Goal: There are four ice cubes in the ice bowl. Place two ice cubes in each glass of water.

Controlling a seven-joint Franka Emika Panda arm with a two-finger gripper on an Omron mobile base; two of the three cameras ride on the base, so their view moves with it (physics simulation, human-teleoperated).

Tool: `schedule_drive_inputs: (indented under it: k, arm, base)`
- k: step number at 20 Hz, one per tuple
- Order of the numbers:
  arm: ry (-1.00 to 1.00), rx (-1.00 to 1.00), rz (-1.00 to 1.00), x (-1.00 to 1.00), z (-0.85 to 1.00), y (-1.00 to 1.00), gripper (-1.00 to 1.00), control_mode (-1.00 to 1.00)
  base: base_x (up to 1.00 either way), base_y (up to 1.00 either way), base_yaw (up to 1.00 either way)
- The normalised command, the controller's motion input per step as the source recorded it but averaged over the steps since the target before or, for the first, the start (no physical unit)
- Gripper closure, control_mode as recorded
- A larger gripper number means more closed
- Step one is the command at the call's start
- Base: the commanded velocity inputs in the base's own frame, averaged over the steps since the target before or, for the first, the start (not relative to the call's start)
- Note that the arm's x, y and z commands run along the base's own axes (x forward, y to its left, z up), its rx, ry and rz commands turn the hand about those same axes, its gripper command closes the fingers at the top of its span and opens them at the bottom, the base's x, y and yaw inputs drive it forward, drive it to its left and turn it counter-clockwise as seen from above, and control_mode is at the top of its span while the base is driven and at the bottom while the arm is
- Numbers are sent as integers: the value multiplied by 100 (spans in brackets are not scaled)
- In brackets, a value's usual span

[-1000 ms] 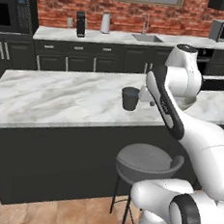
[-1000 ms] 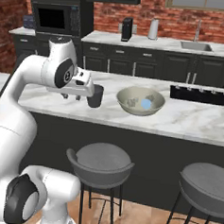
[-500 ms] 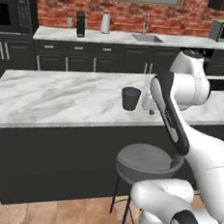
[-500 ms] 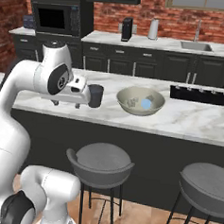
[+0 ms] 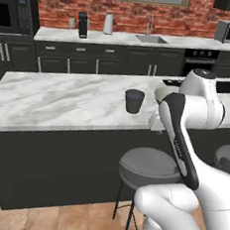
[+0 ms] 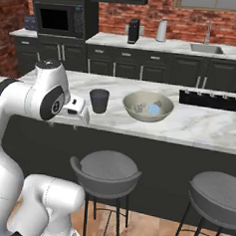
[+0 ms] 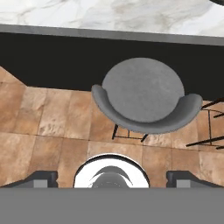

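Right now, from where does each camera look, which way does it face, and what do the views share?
Left base view: behind the arm on its left, facing the marble counter and dark grey glass; the white arm rises at lower right.
Right base view: behind on the right, facing the same glass and the ice bowl; the arm rises at left.
Hand view: on the hand, looking down at a grey stool; the open tool shows at the bottom.
Shared: counter, stool.

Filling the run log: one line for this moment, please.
gripper: open, empty, facing stool | dark glass: on counter | ice bowl: beside glass, ice cubes inside
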Motion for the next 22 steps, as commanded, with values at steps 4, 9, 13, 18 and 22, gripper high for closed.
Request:
schedule_drive_inputs:
  k: [4, 9, 13, 18, 22]
  arm:
    - [0, 0, 0, -22, -13, 0, -100, -100]
    - [0, 0, 0, -9, -3, 0, -100, 100]
    - [0, 0, 0, 0, 0, 0, -100, 100]
    - [0, 0, 0, 0, 0, 0, -100, 100]
    - [0, 0, 0, 0, 0, 0, -100, 100]
  base:
    - [0, 0, 0]
    - [-6, 0, 0]
    - [-6, -28, 0]
    - [0, -52, 0]
    - [0, -54, 0]
